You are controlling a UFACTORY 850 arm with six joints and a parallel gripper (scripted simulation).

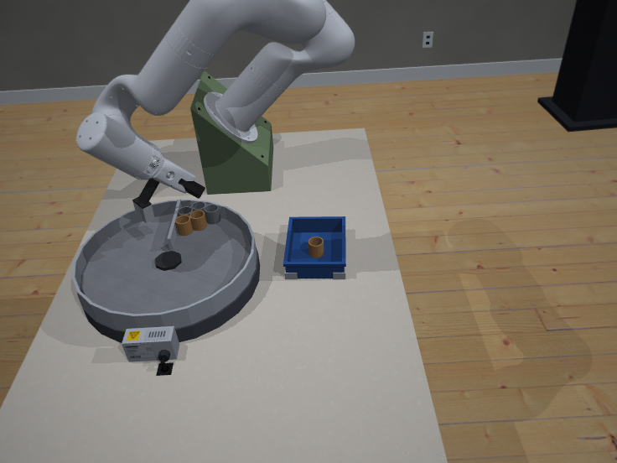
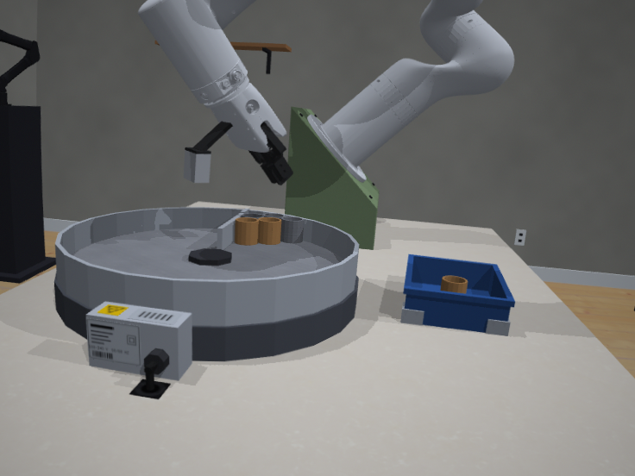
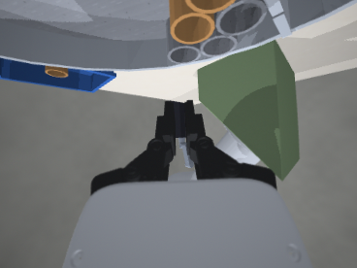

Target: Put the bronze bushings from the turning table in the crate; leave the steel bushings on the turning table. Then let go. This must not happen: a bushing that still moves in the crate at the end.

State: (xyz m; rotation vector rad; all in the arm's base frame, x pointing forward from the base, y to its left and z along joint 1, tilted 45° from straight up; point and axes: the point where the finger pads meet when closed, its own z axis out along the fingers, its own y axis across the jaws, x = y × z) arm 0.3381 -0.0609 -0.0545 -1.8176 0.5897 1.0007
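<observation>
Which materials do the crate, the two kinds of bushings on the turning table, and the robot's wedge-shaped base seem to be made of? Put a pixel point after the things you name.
Crate (image 1: 314, 270) (image 2: 446, 310) (image 3: 89, 83): probably plastic; even blue, faint sheen.
Bronze bushings (image 1: 184, 226) (image 2: 246, 231) (image 3: 184, 36): likely metal; orange-brown, streaked walls.
Steel bushings (image 1: 213, 215) (image 2: 292, 230): likely metal; grey, streaked.
Wedge-shaped base (image 1: 234, 174) (image 2: 328, 215) (image 3: 238, 83): perhaps painted metal; flat, matte green faces.
</observation>
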